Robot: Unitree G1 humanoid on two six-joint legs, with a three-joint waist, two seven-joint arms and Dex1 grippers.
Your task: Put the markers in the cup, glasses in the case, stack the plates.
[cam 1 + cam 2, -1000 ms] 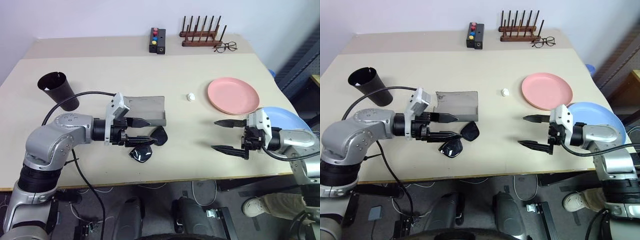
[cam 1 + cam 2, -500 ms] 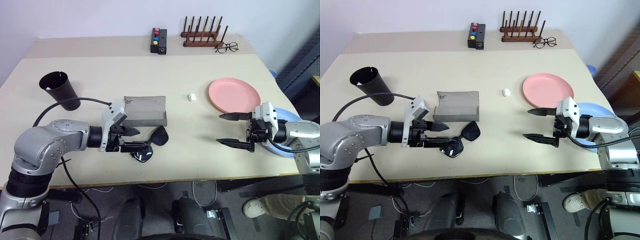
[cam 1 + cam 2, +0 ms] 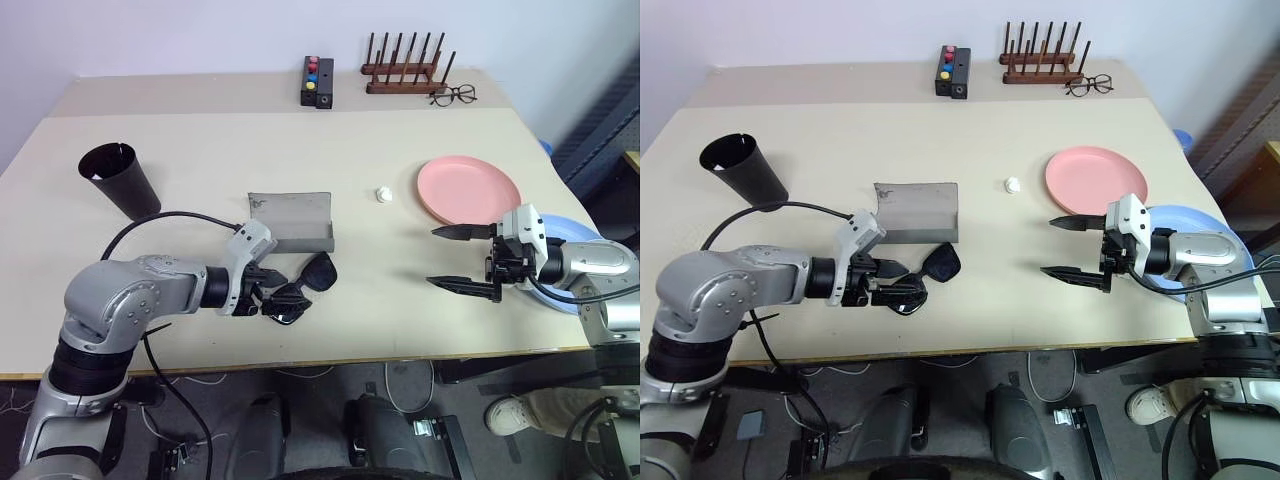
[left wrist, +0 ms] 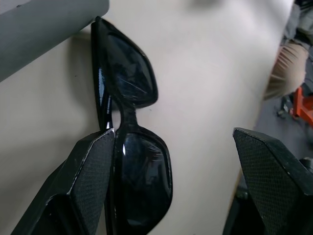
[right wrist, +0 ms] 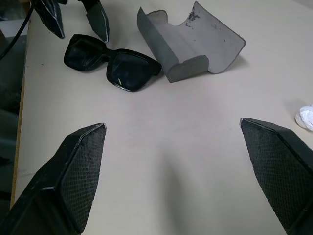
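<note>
No brand names or readable writing on anything here, just a few dark specks inside the case (image 3: 291,222) lid. The grey case lies open mid-table, and the sunglasses (image 3: 300,288) lie just in front of it, one lens end touching its front edge.

The left gripper (image 3: 268,288) is right down at the sunglasses with its fingers spread wide. In the left wrist view one finger (image 4: 85,183) sits against the frame next to the nearer lens, the other stands well off to the side, so nothing is gripped. The right gripper (image 3: 462,258) hovers over bare table, jaws wide apart and empty, between the sunglasses and the plates.

The pink plate (image 3: 468,190) sits on the right side of the table, with the blue plate (image 3: 586,240) nearer the right edge and partly hidden behind the right arm. They are not stacked. The black cup (image 3: 119,179) stands far left.

Other stuff: a small white crumpled bit (image 3: 382,194) beside the pink plate, a black box with coloured buttons (image 3: 316,81), a wooden peg rack (image 3: 404,66) and clear spectacles (image 3: 452,95) along the back.
</note>
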